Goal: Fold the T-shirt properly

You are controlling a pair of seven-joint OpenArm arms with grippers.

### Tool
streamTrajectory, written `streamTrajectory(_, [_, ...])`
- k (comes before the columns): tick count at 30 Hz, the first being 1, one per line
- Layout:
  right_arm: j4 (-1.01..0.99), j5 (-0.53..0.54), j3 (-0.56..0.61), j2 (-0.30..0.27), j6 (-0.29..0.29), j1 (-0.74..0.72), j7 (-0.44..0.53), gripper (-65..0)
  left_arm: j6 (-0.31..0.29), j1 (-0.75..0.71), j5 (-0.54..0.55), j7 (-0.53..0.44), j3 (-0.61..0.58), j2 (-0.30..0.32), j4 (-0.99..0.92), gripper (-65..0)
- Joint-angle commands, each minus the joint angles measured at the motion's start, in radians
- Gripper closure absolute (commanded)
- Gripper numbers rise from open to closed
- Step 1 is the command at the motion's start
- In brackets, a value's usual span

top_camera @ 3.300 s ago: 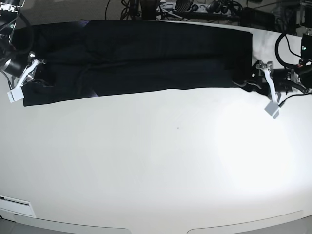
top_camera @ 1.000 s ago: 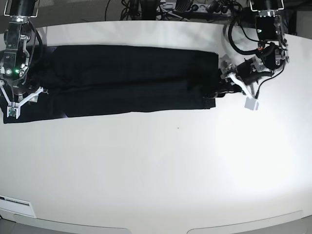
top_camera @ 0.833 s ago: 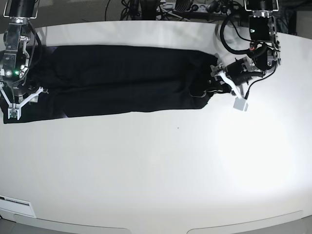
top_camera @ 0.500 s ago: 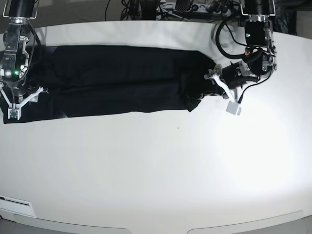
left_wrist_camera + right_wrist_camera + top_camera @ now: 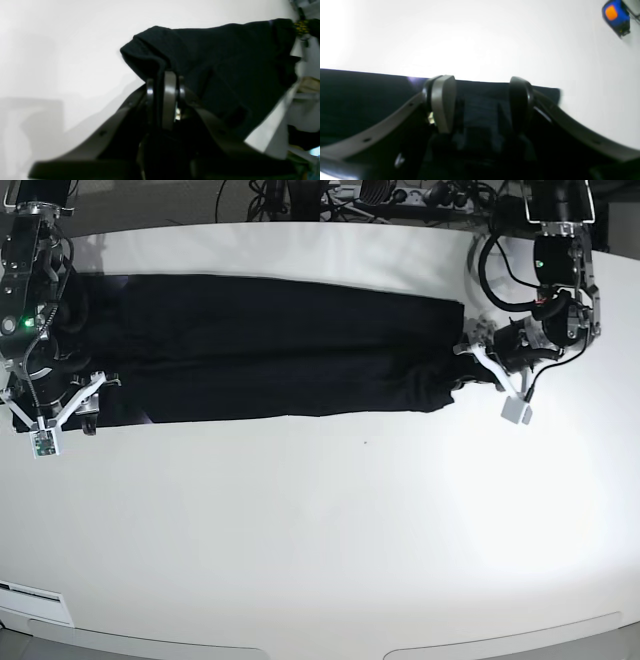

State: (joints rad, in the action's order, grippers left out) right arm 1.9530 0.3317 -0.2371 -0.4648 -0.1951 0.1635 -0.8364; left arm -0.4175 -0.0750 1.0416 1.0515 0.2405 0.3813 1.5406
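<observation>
Two wrist views sit close on the cloth. From the left wrist, the left claw is clenched: its fingers press flat together with a fold of the black T-shirt pinched between them, and the cloth bunches into a rounded hump just past the tips, lifted a little off the white tabletop. From the right wrist, the right claw stands released, its two fingers wide apart with flat dark cloth between and below them; whether they touch it I cannot tell. The shirt's straight edge runs just beyond the tips, and a small blue-and-orange object lies well apart at the far right of that view, seen in no other view.

Only the base view gives the whole layout. A broad bare stretch of tabletop fills the near part. Farther back the T-shirt lies as a long, narrow black band, its long axis running side to side across the tabletop, plain side up. Its end on that view's right is crumpled where the left claw grips it; its other end lies flat under the right claw. Cables clutter the floor beyond the far edge.
</observation>
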Motion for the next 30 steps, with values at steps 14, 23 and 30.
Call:
streamTrajectory(14, [0.016, 0.066, -0.007, -0.009, -0.034, 0.134, 0.065, 0.0, -0.073, 0.009, 0.232, 0.038, 0.159, 0.187, 0.011, 0.0])
streamTrajectory(23, [-0.016, 0.056, -0.006, 0.086, -0.124, 0.197, 0.112, 0.0, -0.116, 0.006, 0.376, 0.105, 0.16, 0.186, 0.011, 0.0])
streamTrajectory(30, [-0.218, 0.031, -0.006, 0.101, -0.177, 0.185, 0.208, 0.0, -0.197, 0.006, 0.442, 0.111, 0.161, 0.178, 0.011, 0.0])
